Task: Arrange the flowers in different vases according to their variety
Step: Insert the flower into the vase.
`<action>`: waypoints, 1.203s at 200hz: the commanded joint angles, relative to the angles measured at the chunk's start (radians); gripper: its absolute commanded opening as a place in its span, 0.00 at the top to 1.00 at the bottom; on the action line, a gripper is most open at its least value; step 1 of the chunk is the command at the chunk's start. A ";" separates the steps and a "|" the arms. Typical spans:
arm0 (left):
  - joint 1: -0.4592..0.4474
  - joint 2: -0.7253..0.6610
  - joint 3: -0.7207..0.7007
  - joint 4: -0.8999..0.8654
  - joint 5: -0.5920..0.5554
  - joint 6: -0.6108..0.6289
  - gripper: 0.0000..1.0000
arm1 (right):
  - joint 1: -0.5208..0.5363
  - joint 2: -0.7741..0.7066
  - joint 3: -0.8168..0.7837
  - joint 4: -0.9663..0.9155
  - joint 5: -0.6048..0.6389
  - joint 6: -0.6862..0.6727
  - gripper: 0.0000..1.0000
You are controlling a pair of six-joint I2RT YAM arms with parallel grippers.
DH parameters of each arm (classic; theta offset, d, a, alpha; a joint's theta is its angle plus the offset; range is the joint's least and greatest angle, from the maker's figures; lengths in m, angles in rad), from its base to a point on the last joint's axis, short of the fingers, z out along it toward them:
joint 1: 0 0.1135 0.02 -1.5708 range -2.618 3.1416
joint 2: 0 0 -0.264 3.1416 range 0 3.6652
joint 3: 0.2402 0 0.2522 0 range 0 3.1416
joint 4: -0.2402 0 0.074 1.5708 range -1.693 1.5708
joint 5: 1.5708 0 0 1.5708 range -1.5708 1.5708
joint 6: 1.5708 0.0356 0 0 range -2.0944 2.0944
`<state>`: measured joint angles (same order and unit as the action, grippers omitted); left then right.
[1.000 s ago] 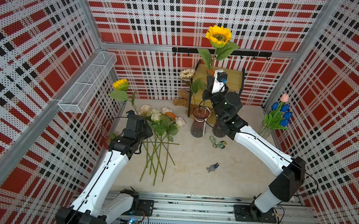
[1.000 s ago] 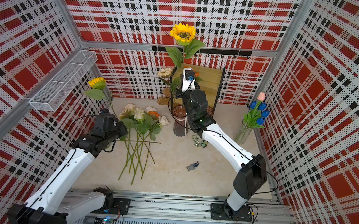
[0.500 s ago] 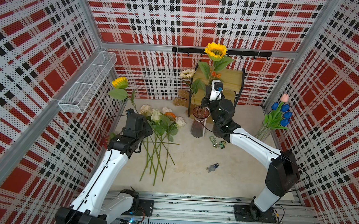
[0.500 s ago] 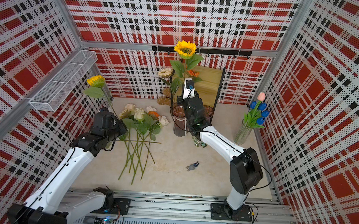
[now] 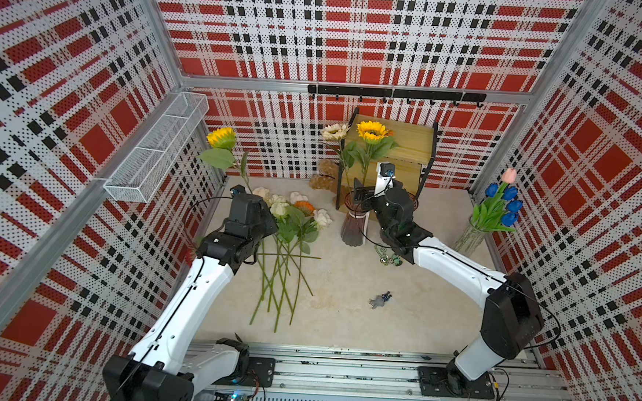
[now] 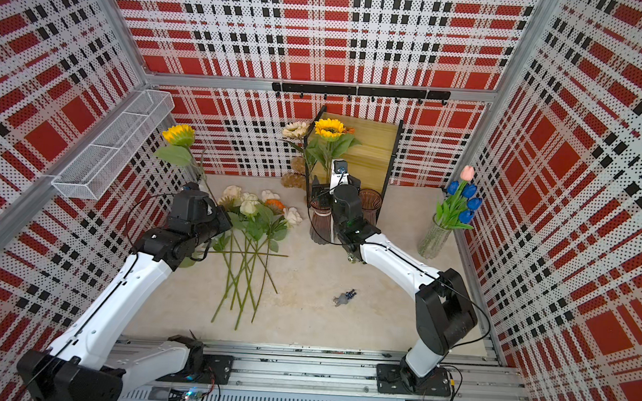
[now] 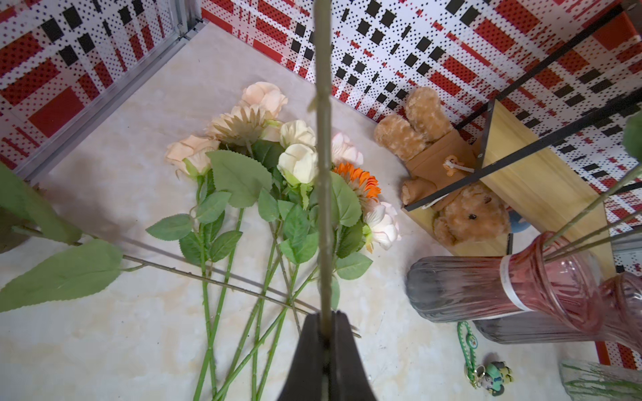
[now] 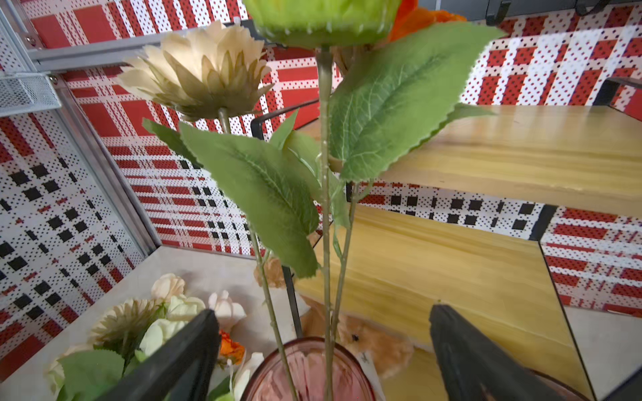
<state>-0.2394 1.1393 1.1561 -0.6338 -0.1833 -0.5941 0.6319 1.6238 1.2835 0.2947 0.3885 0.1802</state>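
**Left hand holds one sunflower; right hand slack over pink vase**

Left hand clenched low on the stem of a sunflower. Its long axis is roughly upright with the bloom on top, well apart from the shelf.

Right hand released, jaws wide, one on either side of the stems rising from the pink vase; it grips nothing. The vase stands just beside the shelf's front corner. Its yellow bloom and cream bloom point up, level with the shelf top.

Loose bunch lies flat on the worktop, stems crossing one another, heads toward the shelf end and cut ends away from it.

Tulips stand upright in the clear vase, on the opposite side of the shelf from the bunch.
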 commanded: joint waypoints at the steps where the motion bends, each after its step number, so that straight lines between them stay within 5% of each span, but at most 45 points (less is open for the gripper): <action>1: -0.049 0.027 0.072 0.082 -0.002 0.008 1.00 | -0.003 -0.082 0.004 -0.129 0.018 0.045 0.00; 32: -0.151 0.057 0.123 0.227 -0.081 0.026 1.00 | -0.002 -0.213 -0.104 -0.151 0.022 0.114 0.00; 64: -0.287 0.077 0.120 0.479 -0.282 0.060 1.00 | -0.002 -0.369 -0.161 -0.257 0.088 0.137 0.00; 136: -0.384 0.222 0.182 0.872 -0.405 0.136 1.00 | -0.008 -0.578 -0.199 -0.437 0.219 0.103 0.00; 240: -0.427 0.469 0.237 1.039 -0.326 0.101 1.00 | -0.015 -0.656 -0.175 -0.518 0.282 0.041 0.00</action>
<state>-0.6460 1.5600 1.3666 0.3515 -0.5282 -0.4980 0.6250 0.9951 1.0985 -0.1932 0.6418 0.2436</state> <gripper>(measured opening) 0.058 0.999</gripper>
